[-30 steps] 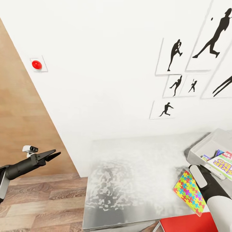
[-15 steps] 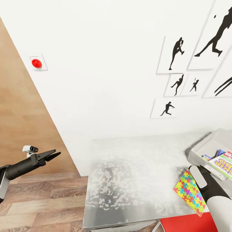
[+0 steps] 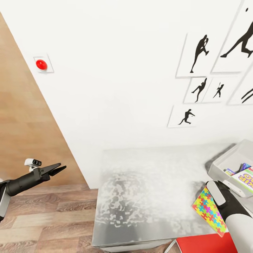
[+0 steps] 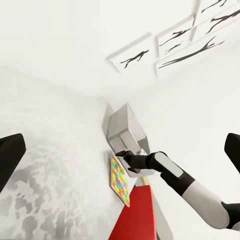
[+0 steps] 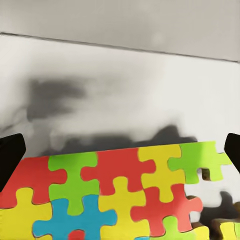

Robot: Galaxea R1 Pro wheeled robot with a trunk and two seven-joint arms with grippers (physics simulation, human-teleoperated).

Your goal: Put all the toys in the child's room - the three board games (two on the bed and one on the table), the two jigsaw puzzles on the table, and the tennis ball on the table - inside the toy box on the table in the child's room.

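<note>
Multicoloured jigsaw puzzle [image 3: 208, 211] half-hidden under right arm; left pincer [image 3: 58, 169] parted, right's unclear.

Jigsaw puzzle [image 3: 208, 210] multicoloured: red, yellow, green, blue; table [image 3: 147, 189] mottled grey-white; toy box [image 3: 232, 160] grey.

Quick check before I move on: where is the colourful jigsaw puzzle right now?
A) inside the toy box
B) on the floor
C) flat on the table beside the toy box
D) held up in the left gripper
C: the jigsaw puzzle lies flat on the table, just outside the toy box, under the right gripper.
</note>
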